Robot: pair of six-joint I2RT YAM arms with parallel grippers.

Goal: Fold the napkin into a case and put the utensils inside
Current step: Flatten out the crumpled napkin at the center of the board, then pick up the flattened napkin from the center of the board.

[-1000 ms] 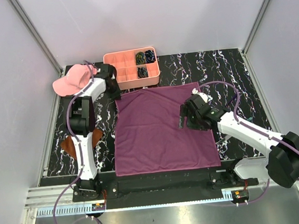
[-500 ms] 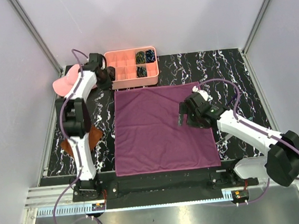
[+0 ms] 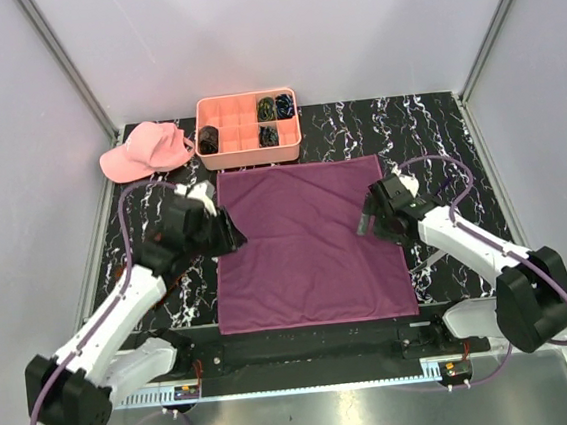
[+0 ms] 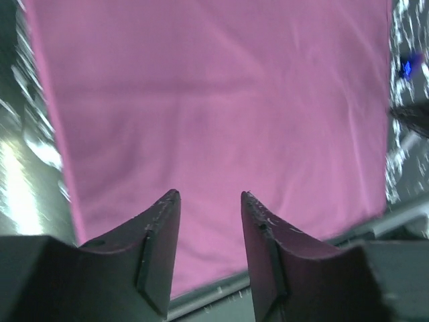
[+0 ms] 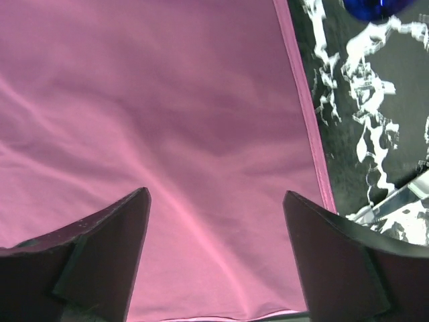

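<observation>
Left gripper (image 4: 209, 196) has swung off the far tray (image 3: 253, 158) and up over the napkin's (image 3: 306, 240) left edge. The right gripper (image 5: 216, 196) has slid a little nearer the cloth's right edge.

Left jaws are parted with nothing between them, over the cloth's left side. Right jaws are spread wide and empty, just inside the right hem.

Napkin lies flat, spread square in the middle of the table (image 3: 436, 127), near edge at the table front, far edge just short of the tray. Faint creases only.

Handling, as a guess: thin, light, limp and a bit slick. It will sag and slide on the table, and a pinch in the middle would just bunch it. Better to pinch at the hem or a corner, one per gripper, then lift low and fold over.

A pale sliver, probably a utensil (image 5: 399, 196), lies on the table just right of the hem. Cap (image 3: 142, 151) sits far left, well apart.
</observation>
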